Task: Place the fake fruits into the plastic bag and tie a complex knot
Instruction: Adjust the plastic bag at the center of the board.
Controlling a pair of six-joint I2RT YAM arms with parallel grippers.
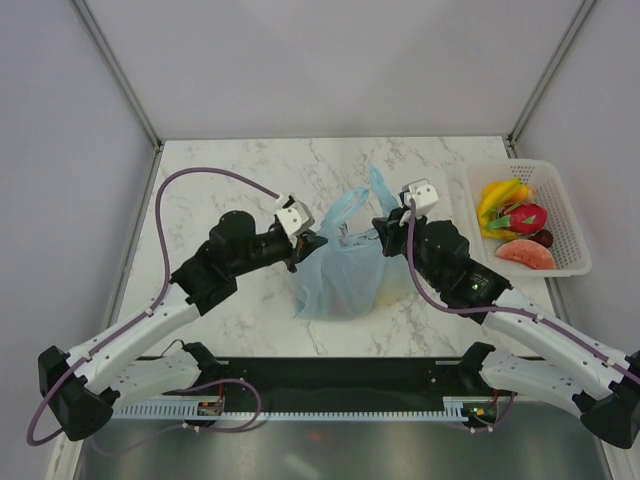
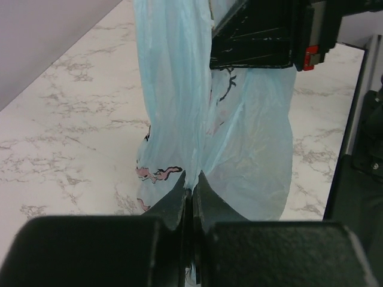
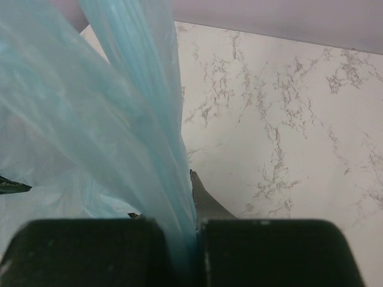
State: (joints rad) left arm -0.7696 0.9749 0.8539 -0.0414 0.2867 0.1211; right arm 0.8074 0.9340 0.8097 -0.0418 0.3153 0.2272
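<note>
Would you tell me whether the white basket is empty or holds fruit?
Not empty: the basket holds yellow bananas, a pink dragon fruit, a red slice and a dark ball.

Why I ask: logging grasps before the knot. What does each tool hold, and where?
Both hold the plastic bag: the left tool pinches its upper left edge, the right tool a gathered strip at its upper right.
</note>
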